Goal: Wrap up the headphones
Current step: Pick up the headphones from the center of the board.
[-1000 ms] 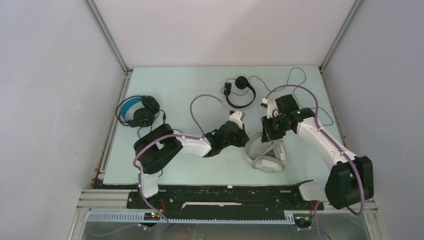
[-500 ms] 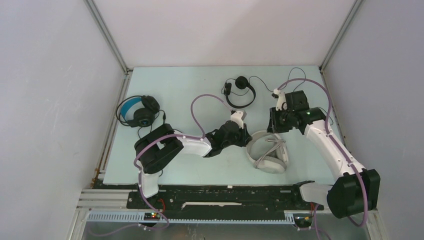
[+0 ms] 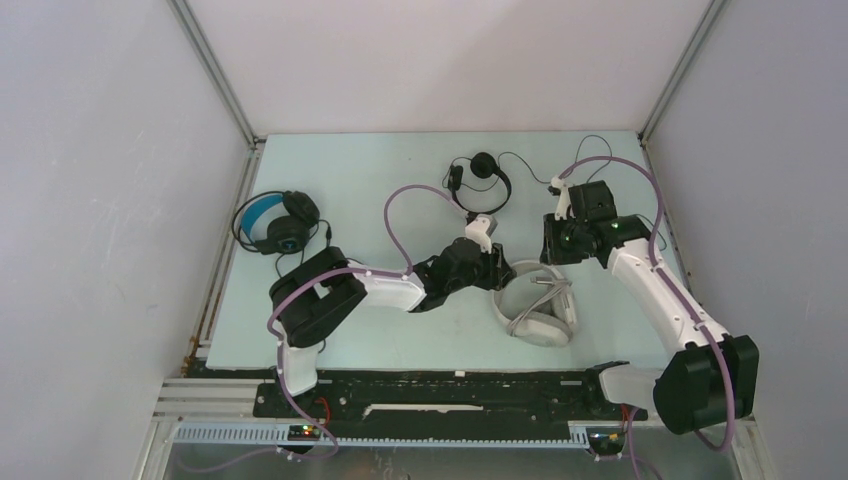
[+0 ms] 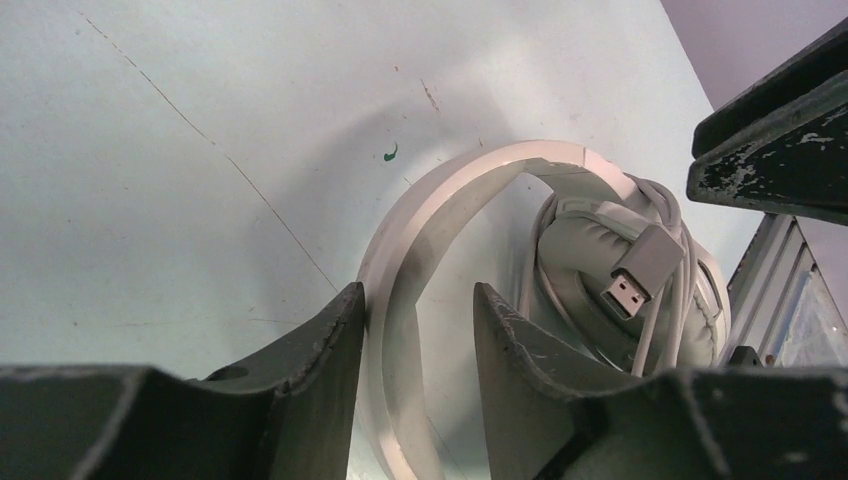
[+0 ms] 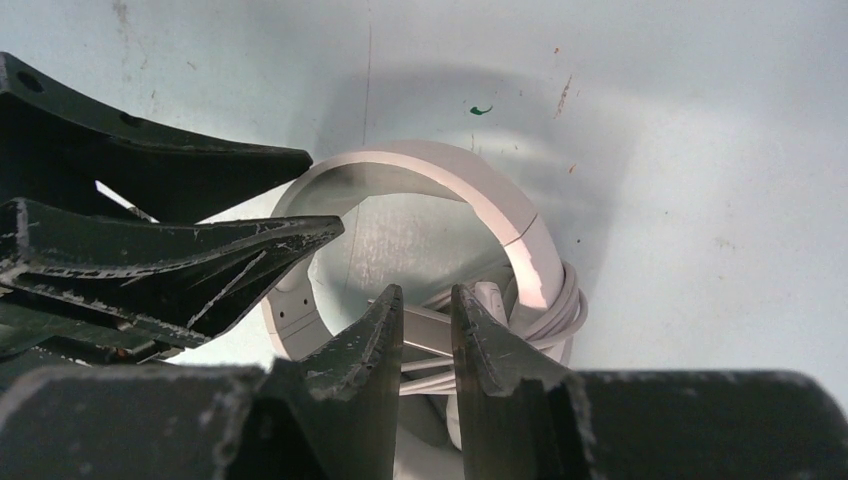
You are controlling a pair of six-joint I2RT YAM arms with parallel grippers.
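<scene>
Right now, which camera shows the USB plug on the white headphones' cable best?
The left wrist view: the USB plug sits close up against the white headphones' wrapped cable, metal end plain. From the top view it is a tiny grey speck at most; the right wrist view shows the cable but no clear plug.

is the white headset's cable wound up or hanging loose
Wound up: the grey cable loops around the ear cups of the white headset, and its USB plug lies on top of the coil.

I see plain white walls [image 3: 450, 60] on three sides, metal posts [image 3: 220, 75] in the back corners, and a pale green table [image 3: 350, 170], faintly scuffed, evenly lit.
</scene>
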